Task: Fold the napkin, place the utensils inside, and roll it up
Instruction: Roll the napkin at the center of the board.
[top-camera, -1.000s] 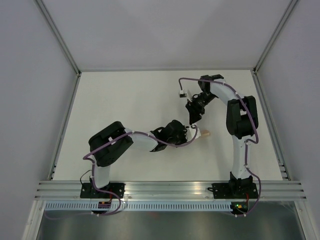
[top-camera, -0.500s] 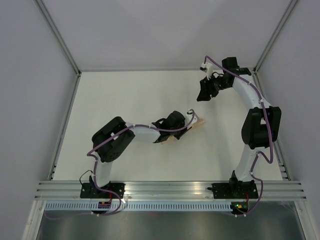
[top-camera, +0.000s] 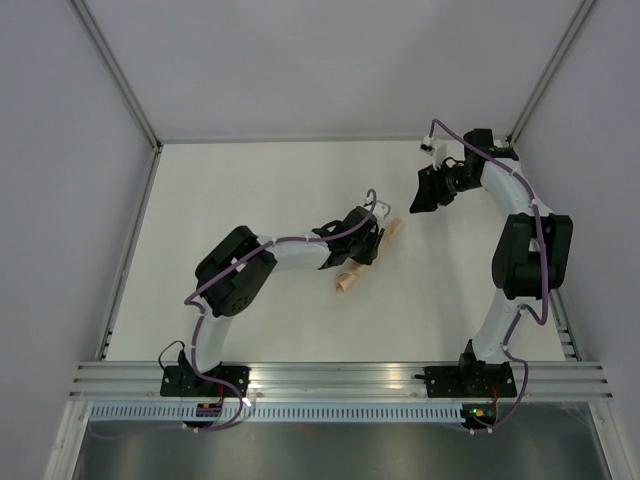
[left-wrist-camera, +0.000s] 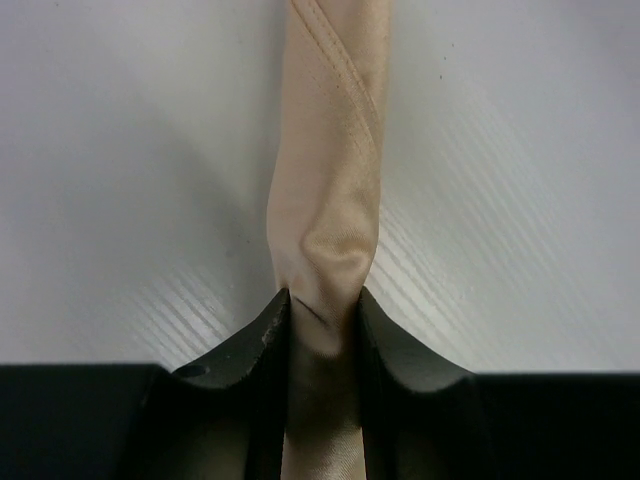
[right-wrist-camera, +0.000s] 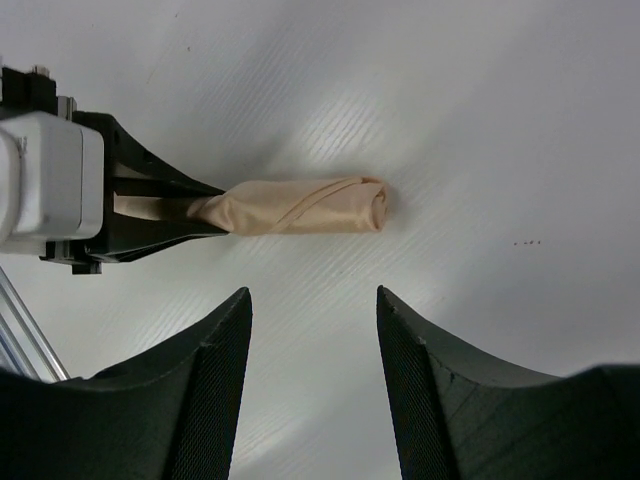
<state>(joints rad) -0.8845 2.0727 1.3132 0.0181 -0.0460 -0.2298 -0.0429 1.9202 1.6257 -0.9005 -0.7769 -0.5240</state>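
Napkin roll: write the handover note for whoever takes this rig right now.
Grippers: the left gripper is shut on the rolled napkin, pinching it partway along its length. The right gripper is open and empty, clear of the roll, over the far right of the table.
Done: the napkin is folded and wound into a tight roll, with a diagonal hem showing.
Unknown: no utensils are visible, so I cannot tell whether they are inside.
Left: probably release the roll and check that it holds.
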